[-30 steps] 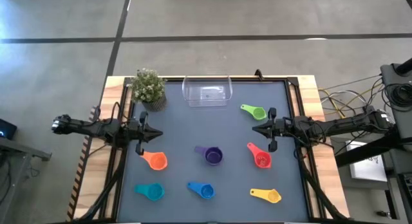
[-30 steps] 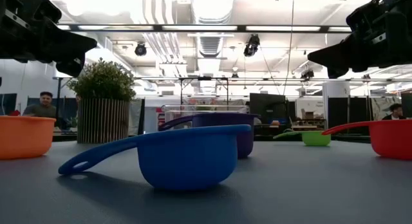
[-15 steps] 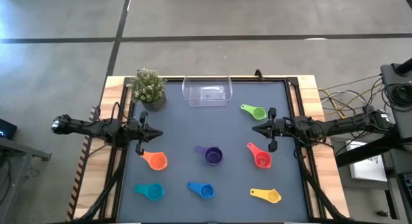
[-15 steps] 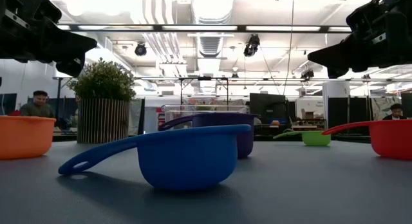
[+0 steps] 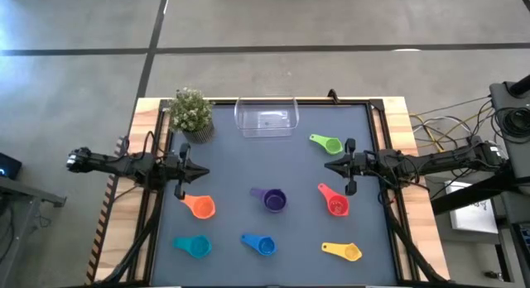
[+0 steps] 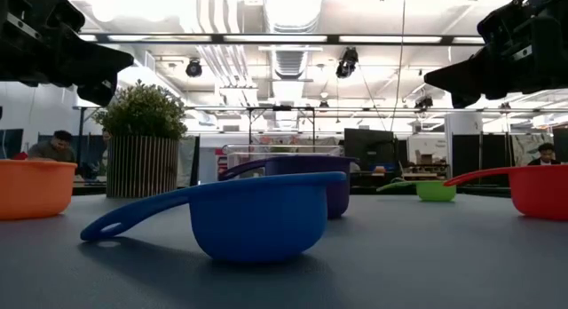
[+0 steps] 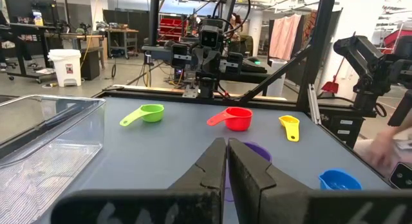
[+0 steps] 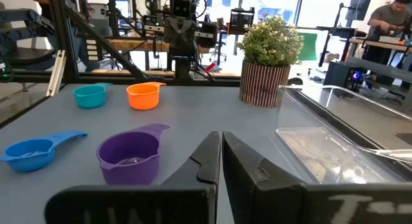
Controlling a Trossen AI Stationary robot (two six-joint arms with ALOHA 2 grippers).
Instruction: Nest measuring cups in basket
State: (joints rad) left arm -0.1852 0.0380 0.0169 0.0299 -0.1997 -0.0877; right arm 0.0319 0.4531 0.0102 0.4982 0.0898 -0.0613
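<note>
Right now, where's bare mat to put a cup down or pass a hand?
Widest bare patch: between the basket and the purple cup, flanked by the left tool and right tool. Smaller gap: between the plant and left tool. Crowded: near row, teal cup, blue cup, yellow cup; also right side by the red cup and green cup.

Both arms were dark, near-black, slender and jointed, each narrowing to a pointed tip. The left gripper (image 5: 201,171) and the right gripper (image 5: 329,165) each ended in two flat, wedge-shaped black fingers (image 7: 248,176) with bevelled edges, pressed together. A short crossbar sat behind each gripper. Thin black cables ran along the arms, and loose wires trailed near the right arm's base.
</note>
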